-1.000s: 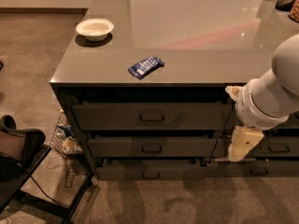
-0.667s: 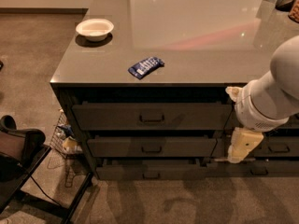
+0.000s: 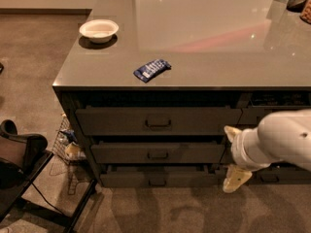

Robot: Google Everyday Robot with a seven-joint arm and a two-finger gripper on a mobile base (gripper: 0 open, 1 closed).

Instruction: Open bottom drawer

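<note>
1. The bottom drawer (image 3: 146,177) sits at 6 o'clock in the camera view. It is the lowest and slimmest of three dark-grey fronts stacked under the counter (image 3: 204,57). Its small black pull (image 3: 157,182) is at its centre. I cannot tell whether the front is slightly out or flush.
2. The gripper (image 3: 229,158) is at 3 o'clock from that pull, just off the right end of the drawer stack. Its cream fingers (image 3: 236,178) are spread wide, one above the other. The lower finger is just past the right end of the bottom drawer in this view (contact not confirmable). The white arm (image 3: 282,140) enters from 3 o'clock.
3. The middle drawer (image 3: 126,153) and top drawer (image 3: 116,121) are at 12 o'clock from the bottom one, each with a similar pull.
4. On the counter, a blue packet (image 3: 152,69) lies near the front edge. A white bowl (image 3: 98,30) is at 10 o'clock from the packet, well apart.
5. On the floor at 9 o'clock from the drawers, a wire basket (image 3: 63,142) stands beside the cabinet. A dark chair (image 3: 19,154) is further out.
</note>
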